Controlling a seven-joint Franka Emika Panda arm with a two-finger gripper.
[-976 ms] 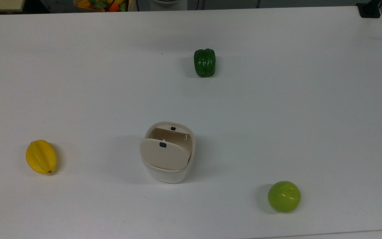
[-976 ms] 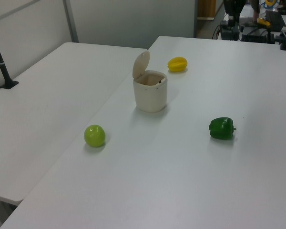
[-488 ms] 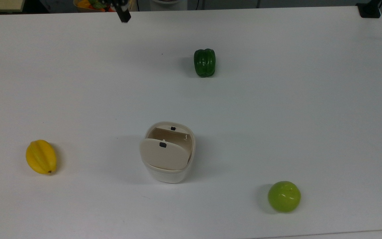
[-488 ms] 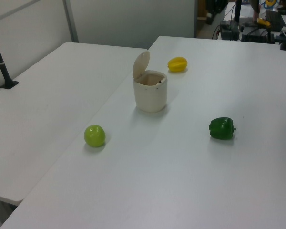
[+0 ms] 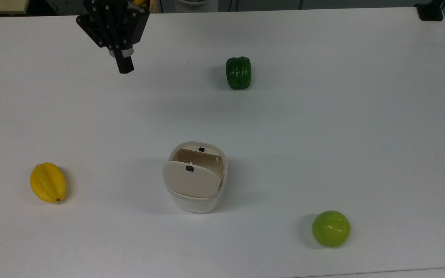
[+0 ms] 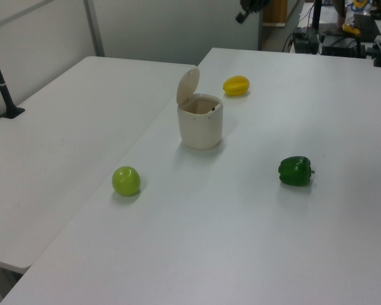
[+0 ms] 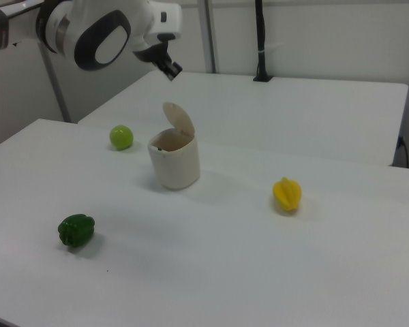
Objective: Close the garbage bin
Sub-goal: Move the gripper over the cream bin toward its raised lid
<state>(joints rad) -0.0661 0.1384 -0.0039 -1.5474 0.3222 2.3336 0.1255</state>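
Approaching from high above the white desk (image 5: pixel 323 135), the black claw (image 5: pixel 124 65), fingers apparently together, hangs well apart from the cream-white plastic rounded-square garbage bin (image 5: pixel 197 193) mid-desk, whose beige hinged lid (image 7: pixel 179 120) stands raised; pressing it down likely follows.

A robotics lab: white table (image 6: pixel 254 241) pushed against another, bare partition walls, equipment clutter (image 6: pixel 343 32) behind.

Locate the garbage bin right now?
The garbage bin stands lid-up near the middle of the table in the top view, between the yellow star fruit on the top view's left and the green apple toward its lower right.
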